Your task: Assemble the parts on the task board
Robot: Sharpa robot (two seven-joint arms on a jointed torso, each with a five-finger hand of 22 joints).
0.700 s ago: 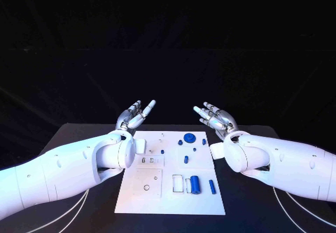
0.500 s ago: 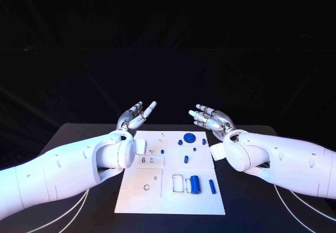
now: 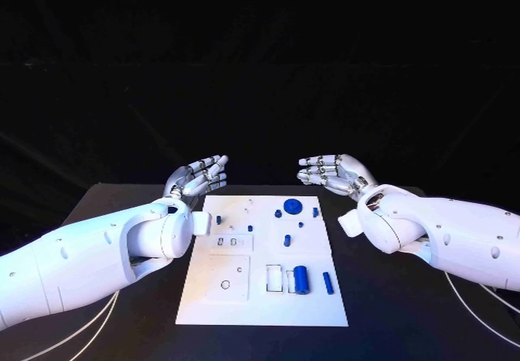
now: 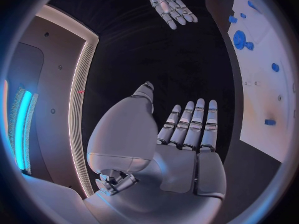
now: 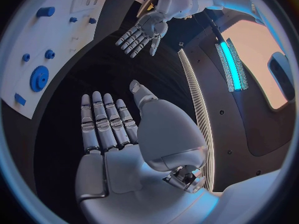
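The white task board (image 3: 206, 304) lies in the middle of the black table. On it sit a blue gear (image 3: 291, 205), several small blue pegs such as one at mid-board (image 3: 287, 241), a thick blue cylinder (image 3: 301, 280) and a thin blue pin (image 3: 328, 283). My left hand (image 3: 198, 177) hovers over the board's far left corner, fingers spread, holding nothing. My right hand (image 3: 334, 171) hovers beyond the far right corner, also empty, fingers pointing toward the left hand. In the wrist views the left hand (image 4: 181, 134) and right hand (image 5: 109, 127) show flat, bare palms.
Black tabletop (image 3: 422, 316) surrounds the board on both sides. White cables (image 3: 103, 316) trail under the left arm, and another cable (image 3: 461, 301) runs under the right arm. The board (image 4: 268, 84) and its gear (image 5: 39, 78) lie off to the side of each hand.
The head view has shifted slightly. Both hands have tipped lower, and the right hand's fingers have swung inward toward the left hand. Nothing on the board has moved.
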